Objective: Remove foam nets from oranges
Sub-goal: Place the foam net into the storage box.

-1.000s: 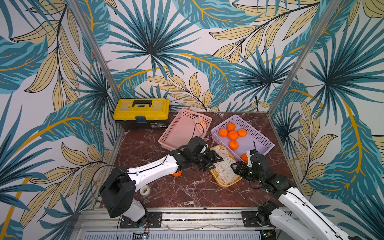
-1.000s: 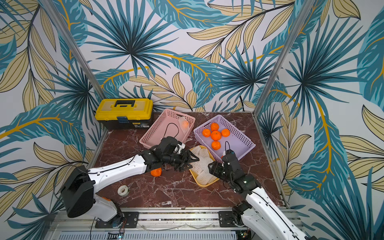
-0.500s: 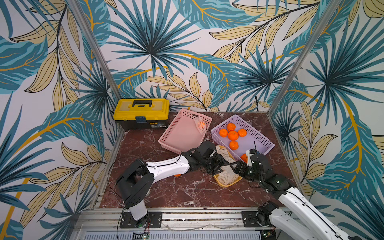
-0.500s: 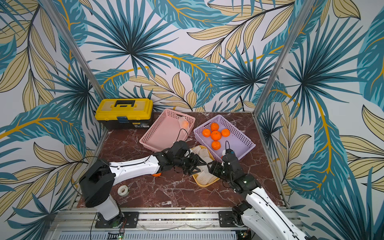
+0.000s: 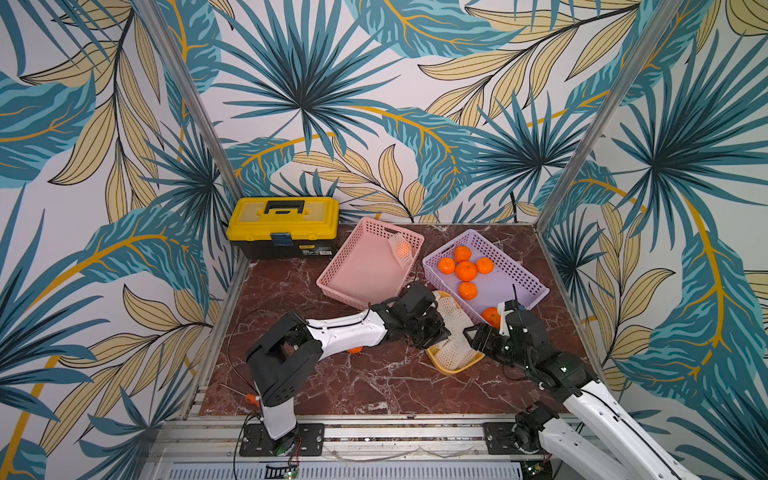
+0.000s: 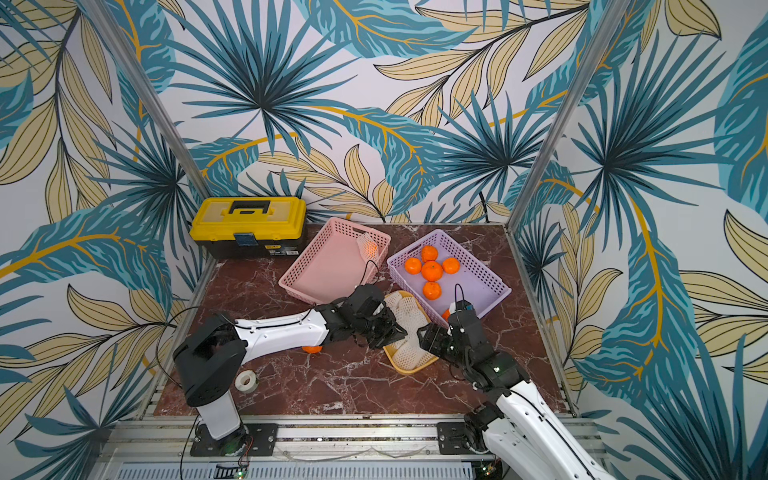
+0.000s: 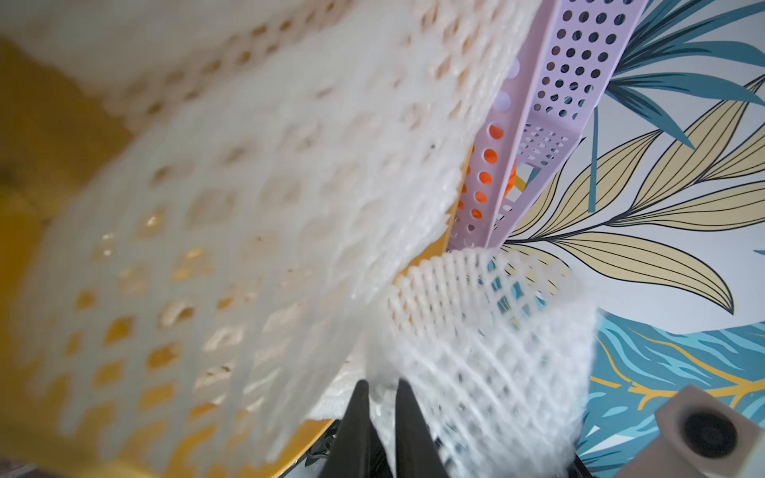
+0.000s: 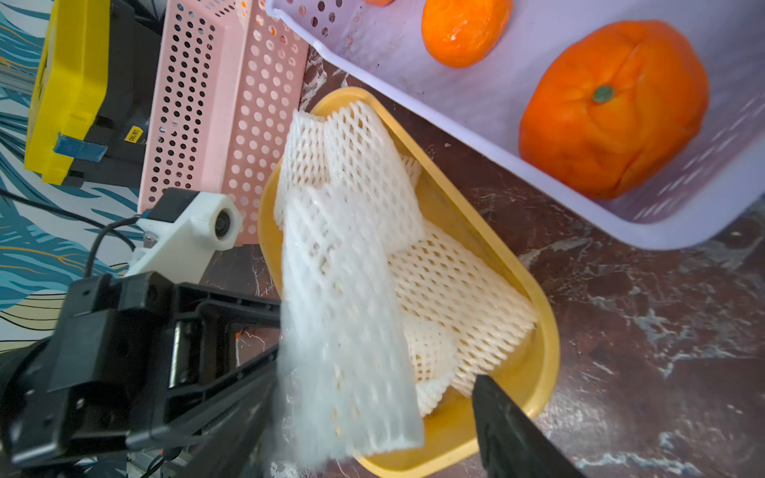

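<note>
Several empty white foam nets (image 5: 453, 328) lie heaped in a yellow tray (image 5: 455, 368). My left gripper (image 5: 432, 336) (image 7: 380, 387) hovers over the tray, shut on the edge of one foam net (image 7: 488, 343) (image 8: 343, 331), which hangs from it. My right gripper (image 5: 473, 336) (image 8: 372, 380) faces it from the other side, open, with the hanging net between its fingers. Bare oranges (image 5: 465, 270) (image 8: 608, 107) sit in the purple basket (image 5: 528, 286). One orange wrapped in a foam net (image 5: 402, 250) rests in the pink basket (image 5: 365, 270). A bare orange (image 5: 354, 350) lies on the table under my left arm.
A yellow toolbox (image 5: 284, 224) stands at the back left. A white tape roll (image 6: 246, 381) lies near the left arm's base. The pink and purple baskets crowd the tray from behind. Patterned walls close in three sides of the marble table.
My left arm has reached further right over the yellow tray and its jaws have closed on a foam net. My right gripper's jaws have spread wider, staying in place.
</note>
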Robot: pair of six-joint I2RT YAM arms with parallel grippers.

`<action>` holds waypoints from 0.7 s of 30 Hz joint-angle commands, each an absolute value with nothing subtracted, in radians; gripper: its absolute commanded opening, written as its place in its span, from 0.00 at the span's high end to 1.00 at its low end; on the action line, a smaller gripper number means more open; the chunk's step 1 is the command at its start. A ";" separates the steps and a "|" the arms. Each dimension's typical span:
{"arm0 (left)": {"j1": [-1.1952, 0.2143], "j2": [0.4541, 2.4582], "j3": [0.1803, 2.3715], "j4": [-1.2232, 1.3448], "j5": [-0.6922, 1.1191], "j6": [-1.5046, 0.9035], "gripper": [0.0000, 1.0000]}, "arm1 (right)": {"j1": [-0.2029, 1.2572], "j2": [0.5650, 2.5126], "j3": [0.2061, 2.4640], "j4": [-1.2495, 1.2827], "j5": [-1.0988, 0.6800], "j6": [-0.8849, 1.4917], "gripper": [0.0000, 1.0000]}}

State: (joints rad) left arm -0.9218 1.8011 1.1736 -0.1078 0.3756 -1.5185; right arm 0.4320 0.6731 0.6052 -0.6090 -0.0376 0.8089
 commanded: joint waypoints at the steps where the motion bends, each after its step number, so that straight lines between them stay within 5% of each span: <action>1: -0.919 1.840 1.230 -0.187 0.335 -1.459 0.87 | 0.434 0.635 0.646 -0.699 -0.001 0.790 0.26; 12: -0.926 1.872 1.335 -0.336 0.285 -1.358 0.80 | 0.432 0.618 0.702 -0.746 0.018 0.762 0.27; 21: -0.961 1.861 1.408 -0.455 0.241 -1.245 0.48 | 0.412 0.748 0.750 -0.642 0.000 0.749 0.64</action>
State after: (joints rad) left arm -0.9497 1.8648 1.3880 -0.3969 0.2642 -1.2999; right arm 0.4198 0.7025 0.7200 -0.6838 0.0063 0.7647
